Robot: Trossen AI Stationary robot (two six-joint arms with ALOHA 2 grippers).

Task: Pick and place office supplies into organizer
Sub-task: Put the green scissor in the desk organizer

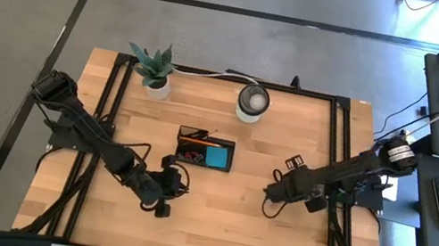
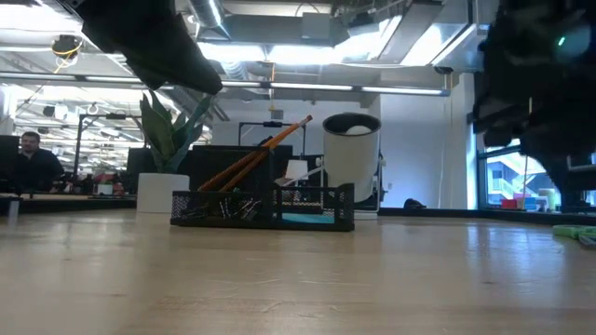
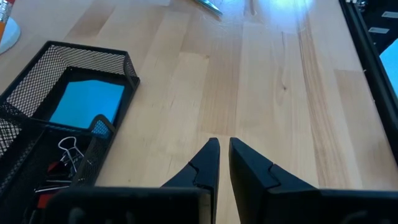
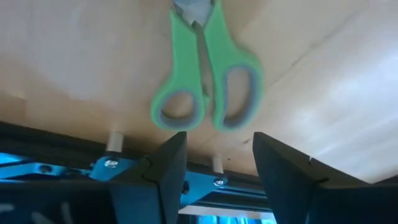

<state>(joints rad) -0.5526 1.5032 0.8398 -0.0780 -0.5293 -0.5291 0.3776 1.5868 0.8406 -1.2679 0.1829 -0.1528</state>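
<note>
The green-handled scissors (image 4: pixel 205 68) lie flat on the wood, their grey-lined finger loops toward my right gripper (image 4: pixel 217 149). That gripper is open and hovers just short of the loops, near the table's right rail. A green sliver (image 2: pixel 573 233) shows at the low view's right edge. The black mesh organizer (image 1: pixel 205 150) stands mid-table. It holds a blue sticky pad (image 3: pixel 87 102), orange pencils (image 2: pixel 256 154) leaning out over its wall, and clips (image 3: pixel 68 152). My left gripper (image 3: pixel 222 148) hangs shut over bare wood beside the organizer's near-left corner.
A potted plant (image 1: pixel 154 69) and a round black-rimmed white cup (image 1: pixel 252 102) stand along the far edge behind the organizer. Black frame rails (image 1: pixel 335 161) run along the table's left and right sides. Bare wood lies between the two grippers. A person (image 2: pixel 28 154) sits far off in the room.
</note>
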